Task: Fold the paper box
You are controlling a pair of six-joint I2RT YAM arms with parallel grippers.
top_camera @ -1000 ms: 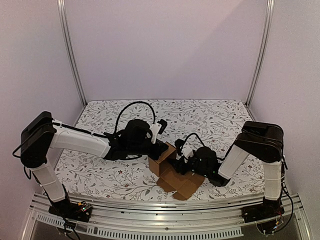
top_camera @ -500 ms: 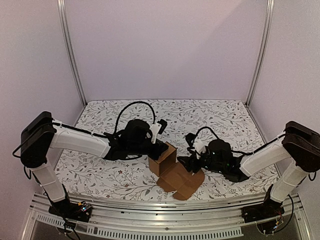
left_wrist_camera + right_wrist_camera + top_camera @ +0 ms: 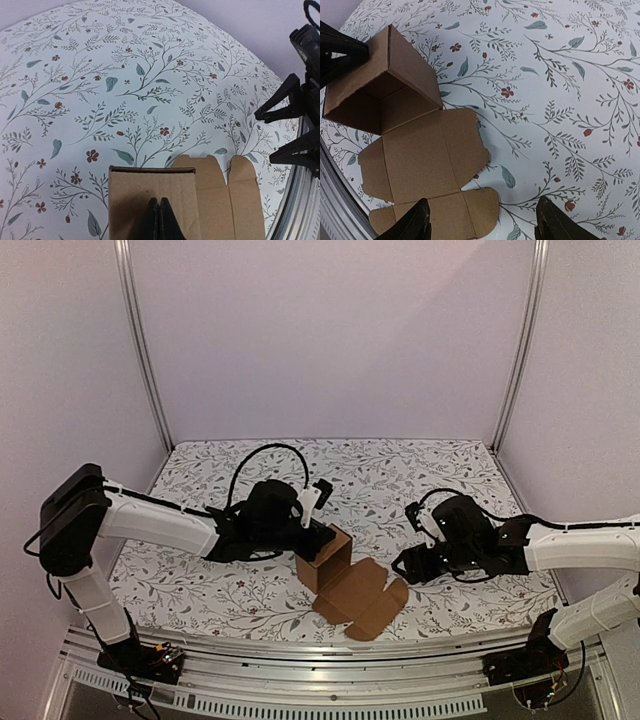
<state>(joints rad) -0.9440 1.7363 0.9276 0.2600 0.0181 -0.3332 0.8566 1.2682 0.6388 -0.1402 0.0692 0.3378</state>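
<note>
The paper box, a plain brown die-cut cardboard sheet, stands near the front edge of the white tablecloth with printed leaves and flowers, between the two arms. I judge the task about half done. The four walls are up and form an open cube. The lid panel with its small rounded flaps lies flat on the cloth, joined to the near wall. It is left to raise this lid, fold the flaps and tuck them in.

The left gripper is clenched tight and touches the top of the box; whether cardboard sits between its fingers I cannot tell. The right gripper is spread wide and grasps nothing, well apart to the right.
</note>
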